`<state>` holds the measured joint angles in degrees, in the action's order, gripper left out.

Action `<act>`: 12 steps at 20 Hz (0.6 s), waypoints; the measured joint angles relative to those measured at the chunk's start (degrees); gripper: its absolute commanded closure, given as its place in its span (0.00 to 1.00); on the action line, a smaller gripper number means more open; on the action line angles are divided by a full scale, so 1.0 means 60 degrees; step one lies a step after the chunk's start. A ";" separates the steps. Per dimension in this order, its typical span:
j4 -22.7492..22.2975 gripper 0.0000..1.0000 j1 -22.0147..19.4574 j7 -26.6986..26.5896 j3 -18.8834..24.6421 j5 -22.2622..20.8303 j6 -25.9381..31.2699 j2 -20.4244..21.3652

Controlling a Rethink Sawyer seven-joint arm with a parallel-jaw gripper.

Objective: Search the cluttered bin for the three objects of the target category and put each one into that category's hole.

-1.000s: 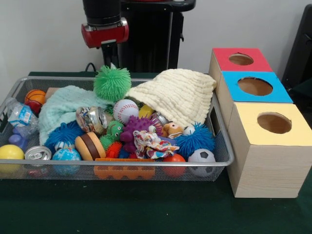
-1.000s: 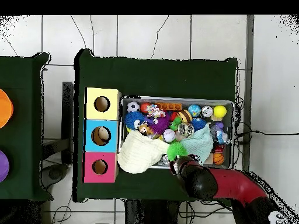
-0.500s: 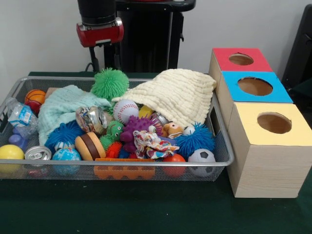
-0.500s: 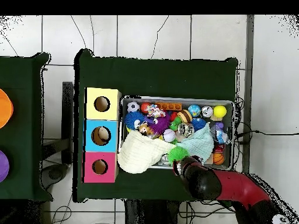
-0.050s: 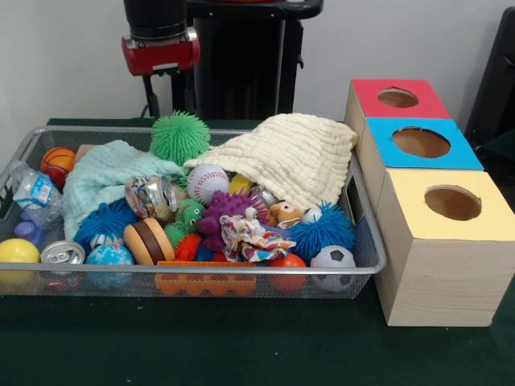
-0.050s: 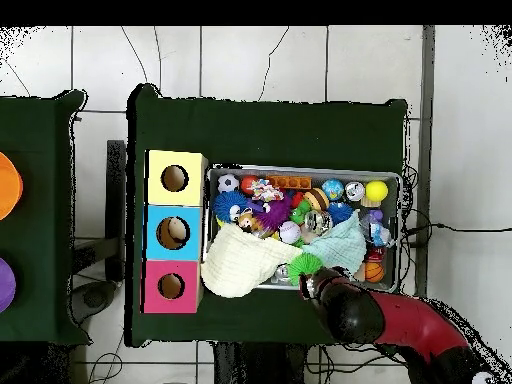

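Note:
My gripper (image 5: 169,98) hangs open over the back of the wire bin (image 5: 370,241), with nothing between its fingers. Just below it a green spiky ball (image 5: 179,137) rests on a teal cloth (image 5: 105,178), apart from the fingers. From above, the gripper (image 6: 312,284) sits at the bin's edge beside that green ball (image 6: 304,264). Two blue spiky balls (image 5: 322,229) (image 5: 105,219), a purple spiky toy (image 5: 225,213), a baseball (image 5: 207,182) and a soccer ball (image 5: 333,261) lie in the clutter. Red (image 5: 398,98), blue (image 5: 420,143) and yellow (image 5: 452,203) boxes each have a round hole.
A cream blanket (image 5: 290,161) drapes over the bin's right back corner and hides what lies under it. Cans (image 5: 153,195), a burger toy (image 5: 149,240), a basketball (image 5: 58,159), a yellow ball (image 5: 18,251), a bottle (image 5: 32,193) and an orange brick (image 5: 205,281) fill the rest.
The gripper has drifted left in the front view. The green spiky ball has settled slightly lower in the bin, clear of the fingers.

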<state>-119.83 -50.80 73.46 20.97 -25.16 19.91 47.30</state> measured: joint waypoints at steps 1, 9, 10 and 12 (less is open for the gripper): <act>0.0001 0.00 -0.0078 0.0000 0.0017 0.0077 0.0004 0.0055; 0.0287 0.00 -0.0945 0.0000 0.0281 0.0269 0.0421 0.0091; 0.0335 0.00 -0.1018 0.0000 0.0310 0.0269 0.0484 0.0071; 0.0591 0.00 -0.1301 0.0000 0.0448 0.0267 0.0811 -0.0071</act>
<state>-116.29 -58.60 73.46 23.65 -23.55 24.78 46.87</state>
